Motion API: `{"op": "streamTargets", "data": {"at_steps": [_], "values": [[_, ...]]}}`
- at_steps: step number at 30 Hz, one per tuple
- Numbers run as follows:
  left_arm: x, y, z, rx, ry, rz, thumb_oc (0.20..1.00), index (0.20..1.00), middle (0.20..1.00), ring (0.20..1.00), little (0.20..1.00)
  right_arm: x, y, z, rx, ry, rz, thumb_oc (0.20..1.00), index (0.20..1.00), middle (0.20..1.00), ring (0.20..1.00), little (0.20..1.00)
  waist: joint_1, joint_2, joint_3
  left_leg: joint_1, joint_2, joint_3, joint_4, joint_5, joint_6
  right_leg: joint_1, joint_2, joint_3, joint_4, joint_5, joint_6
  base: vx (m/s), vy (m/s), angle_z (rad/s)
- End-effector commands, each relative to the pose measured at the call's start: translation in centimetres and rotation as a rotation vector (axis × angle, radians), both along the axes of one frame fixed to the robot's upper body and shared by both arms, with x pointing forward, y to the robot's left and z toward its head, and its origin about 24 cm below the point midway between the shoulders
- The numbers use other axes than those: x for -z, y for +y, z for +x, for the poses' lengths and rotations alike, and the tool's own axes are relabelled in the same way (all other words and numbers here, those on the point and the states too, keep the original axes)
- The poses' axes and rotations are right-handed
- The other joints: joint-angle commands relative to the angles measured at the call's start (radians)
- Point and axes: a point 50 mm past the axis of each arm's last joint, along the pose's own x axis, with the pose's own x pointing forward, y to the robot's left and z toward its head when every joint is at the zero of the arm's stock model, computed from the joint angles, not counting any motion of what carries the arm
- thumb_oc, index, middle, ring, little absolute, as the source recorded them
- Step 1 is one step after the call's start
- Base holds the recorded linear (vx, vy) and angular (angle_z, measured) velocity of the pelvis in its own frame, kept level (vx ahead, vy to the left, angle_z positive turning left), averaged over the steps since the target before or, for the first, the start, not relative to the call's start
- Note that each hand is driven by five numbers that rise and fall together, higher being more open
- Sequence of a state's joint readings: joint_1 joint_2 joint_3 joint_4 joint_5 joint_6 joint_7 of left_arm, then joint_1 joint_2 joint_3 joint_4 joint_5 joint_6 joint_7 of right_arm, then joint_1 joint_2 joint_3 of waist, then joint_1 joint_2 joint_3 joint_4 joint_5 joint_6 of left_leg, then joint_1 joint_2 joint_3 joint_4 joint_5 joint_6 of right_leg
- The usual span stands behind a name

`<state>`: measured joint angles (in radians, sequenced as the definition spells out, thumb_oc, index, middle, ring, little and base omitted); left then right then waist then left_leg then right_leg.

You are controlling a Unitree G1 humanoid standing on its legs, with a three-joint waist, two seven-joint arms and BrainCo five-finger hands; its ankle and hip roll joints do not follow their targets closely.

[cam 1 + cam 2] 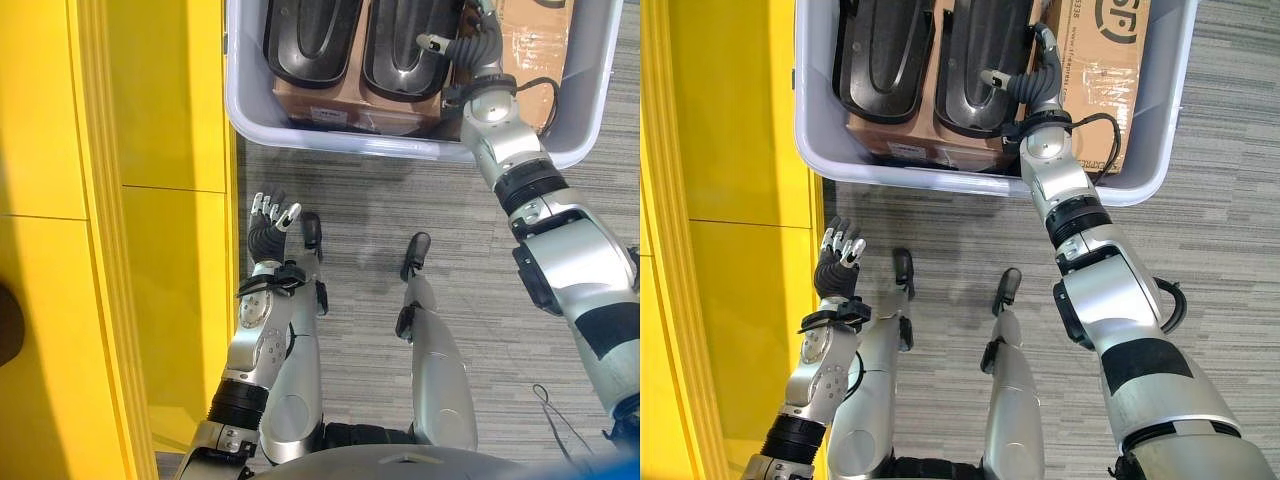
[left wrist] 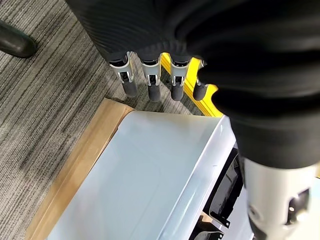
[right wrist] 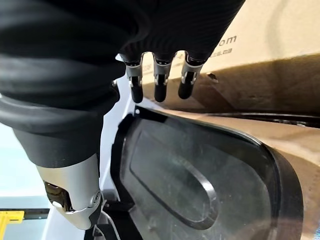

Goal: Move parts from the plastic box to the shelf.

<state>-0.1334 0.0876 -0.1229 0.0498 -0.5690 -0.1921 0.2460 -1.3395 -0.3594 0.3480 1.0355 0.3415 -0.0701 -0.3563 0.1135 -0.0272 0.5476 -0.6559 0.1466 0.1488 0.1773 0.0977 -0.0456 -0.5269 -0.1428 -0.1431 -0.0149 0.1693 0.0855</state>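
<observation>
A pale plastic box (image 1: 340, 140) stands on the floor ahead. Two black moulded parts lie side by side in it, one on the left (image 1: 310, 40) and one on the right (image 1: 400, 50), on top of a brown carton (image 1: 350, 102). My right hand (image 1: 472, 45) reaches into the box and hovers over the right part's edge (image 3: 200, 190); its fingers (image 3: 159, 85) are straight, its thumb is apart and it holds nothing. My left hand (image 1: 270, 225) hangs open above the carpet beside the yellow shelf (image 1: 120, 200), short of the box's near wall (image 2: 150, 170).
A taped cardboard box (image 1: 530, 40) stands in the right end of the plastic box, close to my right hand. The yellow shelf runs along the whole left side. Grey striped carpet (image 1: 370, 200) lies between me and the box.
</observation>
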Motion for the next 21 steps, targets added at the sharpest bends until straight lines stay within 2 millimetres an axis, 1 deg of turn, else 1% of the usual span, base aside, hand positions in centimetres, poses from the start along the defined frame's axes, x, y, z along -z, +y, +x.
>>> {"op": "streamTargets", "data": {"at_steps": [1, 4, 10, 15, 21], "values": [[-2.0, 1.1, -1.6, -0.039, -0.122, -0.003, 1.000, 1.000, 1.000, 1.000, 1.000, -4.2, 0.8, -0.9, -0.043, -0.155, 0.012, 1.000, 1.000, 1.000, 1.000, 1.000, 0.016, -0.009, -0.028, -0.007, -0.010, -0.064, 0.103, -0.143, -0.053, 0.026, -0.023, 0.077, 0.077, -0.041, 0.019, 0.00, 0.000, 0.00], [-2.0, 1.1, -1.6, -0.038, -0.125, -0.002, 1.000, 1.000, 1.000, 1.000, 1.000, -4.4, 0.7, -0.9, -0.038, -0.158, 0.015, 1.000, 1.000, 1.000, 1.000, 1.000, 0.016, -0.008, -0.028, -0.009, -0.011, -0.064, 0.102, -0.142, -0.053, 0.023, -0.023, 0.077, 0.077, -0.042, 0.020, 0.00, 0.000, 0.00], [-1.9, 1.2, -1.7, -0.041, -0.118, 0.002, 1.000, 1.000, 1.000, 1.000, 1.000, -4.4, -0.2, -0.8, -0.005, -0.149, 0.012, 1.000, 1.000, 1.000, 1.000, 1.000, 0.016, -0.005, -0.028, -0.007, -0.014, -0.062, 0.093, -0.141, -0.053, 0.017, -0.024, 0.078, 0.077, -0.041, 0.019, 0.00, 0.000, 0.00], [-1.9, 1.2, -1.8, -0.042, -0.118, 0.002, 1.000, 1.000, 1.000, 1.000, 1.000, -4.4, -0.2, -0.8, -0.003, -0.150, 0.013, 1.000, 1.000, 1.000, 1.000, 1.000, 0.014, -0.005, -0.028, -0.010, -0.015, -0.061, 0.089, -0.139, -0.055, 0.012, -0.024, 0.077, 0.075, -0.039, 0.020, 0.00, 0.000, 0.00], [-1.8, 1.2, -1.8, -0.045, -0.118, 0.000, 1.000, 1.000, 1.000, 1.000, 1.000, -4.4, -0.8, -0.8, 0.011, -0.146, 0.042, 1.000, 1.000, 1.000, 1.000, 1.000, 0.011, -0.002, -0.028, -0.021, -0.015, -0.062, 0.086, -0.136, -0.056, -0.001, -0.024, 0.078, 0.077, -0.038, 0.021, 0.00, 0.000, 0.00]]}}
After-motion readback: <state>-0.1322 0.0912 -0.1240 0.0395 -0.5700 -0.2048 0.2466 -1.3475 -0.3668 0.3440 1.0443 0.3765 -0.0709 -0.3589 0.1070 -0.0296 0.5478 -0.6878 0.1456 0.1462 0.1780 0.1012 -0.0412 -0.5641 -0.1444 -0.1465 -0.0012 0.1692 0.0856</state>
